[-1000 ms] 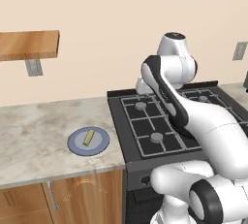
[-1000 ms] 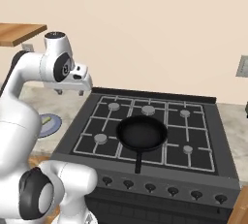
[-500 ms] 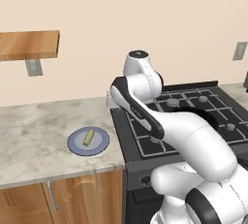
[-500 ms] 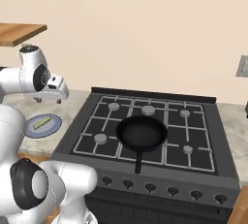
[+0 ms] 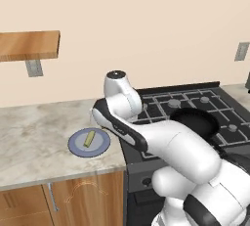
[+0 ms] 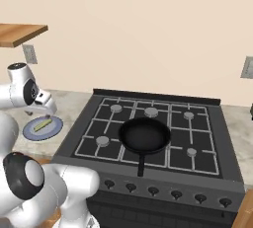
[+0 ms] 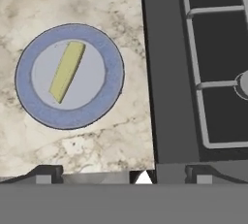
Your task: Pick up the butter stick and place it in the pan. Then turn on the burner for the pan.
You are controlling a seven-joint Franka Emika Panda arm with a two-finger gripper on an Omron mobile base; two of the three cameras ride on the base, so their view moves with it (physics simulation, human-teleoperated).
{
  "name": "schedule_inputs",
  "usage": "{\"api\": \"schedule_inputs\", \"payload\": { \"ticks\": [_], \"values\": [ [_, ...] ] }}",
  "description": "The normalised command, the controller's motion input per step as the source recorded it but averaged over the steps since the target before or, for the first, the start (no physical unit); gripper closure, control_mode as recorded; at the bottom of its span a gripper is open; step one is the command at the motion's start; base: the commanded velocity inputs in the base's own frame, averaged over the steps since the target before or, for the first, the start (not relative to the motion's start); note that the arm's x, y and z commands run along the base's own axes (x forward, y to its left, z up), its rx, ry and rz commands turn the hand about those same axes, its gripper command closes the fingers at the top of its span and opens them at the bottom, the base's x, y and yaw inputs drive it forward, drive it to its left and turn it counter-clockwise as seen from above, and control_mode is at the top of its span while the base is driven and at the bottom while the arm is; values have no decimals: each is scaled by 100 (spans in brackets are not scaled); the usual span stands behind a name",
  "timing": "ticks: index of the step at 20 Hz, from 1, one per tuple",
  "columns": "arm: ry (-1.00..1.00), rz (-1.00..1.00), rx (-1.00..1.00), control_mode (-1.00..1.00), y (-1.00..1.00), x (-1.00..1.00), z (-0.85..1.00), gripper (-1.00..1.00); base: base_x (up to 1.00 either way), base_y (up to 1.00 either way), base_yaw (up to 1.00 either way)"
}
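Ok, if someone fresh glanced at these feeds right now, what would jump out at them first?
Probably the butter stick, a pale yellow-green bar lying slantwise on the round blue-grey plate on the marble counter just left of the stove. Next, the black pan, empty, sitting in the middle of the stove grates with its handle toward the front knobs. The white arm bends over toward the plate.

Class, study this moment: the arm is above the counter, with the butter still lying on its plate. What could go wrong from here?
1. The butter stick lies slantwise on the plate, off to one side in the hand view; an open gripper coming straight down would probably miss it or clip the plate rim.
2. The pan sits mid-stove, with its handle pointing at the knobs; reaching for them could knock it.
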Motion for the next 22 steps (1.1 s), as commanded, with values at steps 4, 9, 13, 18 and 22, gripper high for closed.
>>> {"api": "schedule_inputs", "payload": {
  "ticks": [4,9,13,18,22],
  "values": [
    [11,-3,0,-100,43,25,-37,-100,0,0,0],
    [12,-9,0,-100,45,29,-20,-100,0,0,0],
    [11,-11,0,-100,39,25,-27,-100,0,0,0],
    [7,-11,-2,-100,32,21,-44,-100,0,0,0],
    [0,-6,-1,-100,6,19,-33,-100,0,0,0]
  ]
}}
